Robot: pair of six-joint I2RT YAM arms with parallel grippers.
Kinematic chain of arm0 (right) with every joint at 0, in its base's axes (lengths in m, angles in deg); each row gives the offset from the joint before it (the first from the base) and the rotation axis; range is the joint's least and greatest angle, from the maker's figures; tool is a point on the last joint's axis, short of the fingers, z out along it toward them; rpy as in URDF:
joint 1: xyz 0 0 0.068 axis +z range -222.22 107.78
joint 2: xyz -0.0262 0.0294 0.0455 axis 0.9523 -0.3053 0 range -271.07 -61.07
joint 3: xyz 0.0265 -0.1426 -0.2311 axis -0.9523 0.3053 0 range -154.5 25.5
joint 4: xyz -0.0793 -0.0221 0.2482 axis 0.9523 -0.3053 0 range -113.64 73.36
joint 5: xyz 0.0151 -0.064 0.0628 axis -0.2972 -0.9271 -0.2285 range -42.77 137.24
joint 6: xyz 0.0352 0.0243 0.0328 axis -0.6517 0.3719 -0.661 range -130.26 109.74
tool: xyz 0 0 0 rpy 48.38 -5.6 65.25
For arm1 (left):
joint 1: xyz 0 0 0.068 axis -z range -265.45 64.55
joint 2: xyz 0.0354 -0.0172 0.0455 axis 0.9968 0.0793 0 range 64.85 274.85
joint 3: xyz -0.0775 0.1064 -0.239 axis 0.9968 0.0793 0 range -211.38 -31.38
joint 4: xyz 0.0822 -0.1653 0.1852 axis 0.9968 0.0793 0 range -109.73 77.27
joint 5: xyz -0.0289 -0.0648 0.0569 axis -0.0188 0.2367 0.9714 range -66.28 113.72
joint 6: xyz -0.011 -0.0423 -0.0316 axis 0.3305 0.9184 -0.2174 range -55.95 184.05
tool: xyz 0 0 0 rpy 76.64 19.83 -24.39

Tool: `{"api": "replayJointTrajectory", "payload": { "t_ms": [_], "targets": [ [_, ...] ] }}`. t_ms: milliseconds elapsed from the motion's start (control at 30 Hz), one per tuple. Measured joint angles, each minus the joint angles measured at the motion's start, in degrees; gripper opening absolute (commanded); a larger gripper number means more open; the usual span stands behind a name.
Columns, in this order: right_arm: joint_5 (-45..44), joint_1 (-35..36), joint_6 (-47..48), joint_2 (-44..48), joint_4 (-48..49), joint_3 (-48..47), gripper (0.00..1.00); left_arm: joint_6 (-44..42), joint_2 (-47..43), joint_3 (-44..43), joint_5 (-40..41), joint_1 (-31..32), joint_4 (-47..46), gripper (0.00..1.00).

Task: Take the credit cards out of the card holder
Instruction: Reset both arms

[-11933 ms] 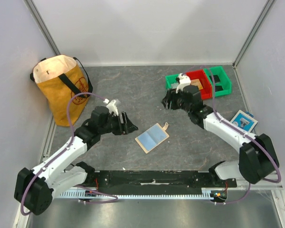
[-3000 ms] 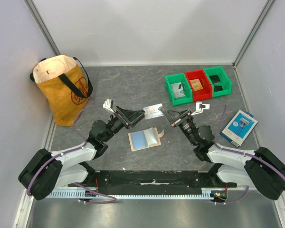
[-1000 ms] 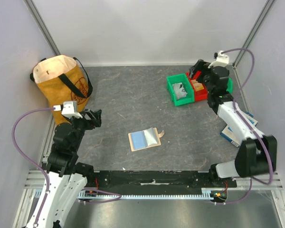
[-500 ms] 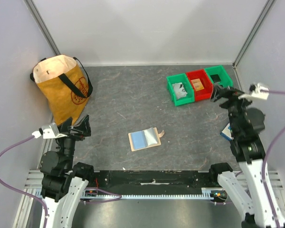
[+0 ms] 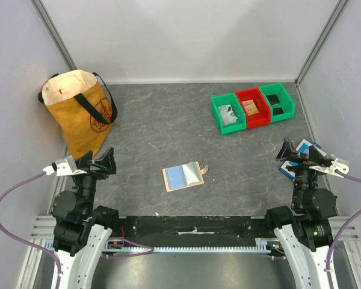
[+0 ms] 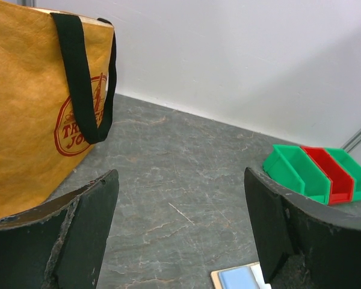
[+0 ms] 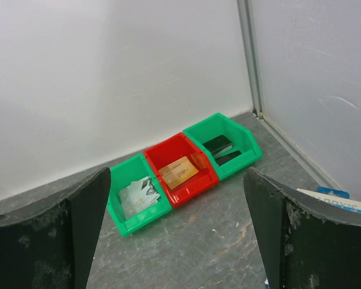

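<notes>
Card holder (image 5: 183, 176) mid-table, bag (image 5: 78, 114) back left, bins (image 5: 257, 123) back right with credit cards (image 5: 249, 107) inside

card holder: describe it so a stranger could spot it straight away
On the grey table, look near the front centre, between the yellow bag on the left and the bins at the back right. The card holder lies open and flat there alone: tan edges, pale blue inside, a small tab.
</notes>
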Motion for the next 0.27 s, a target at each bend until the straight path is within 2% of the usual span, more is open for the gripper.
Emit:
{"api": "replayJointTrajectory", "payload": {
  "t_ms": [267],
  "targets": [
    [-1.0,0.1,0.7,0.0,0.9,0.1,0.98,0.0,0.0,0.1,-1.2,0.0,0.0,0.89]
  ]
}}
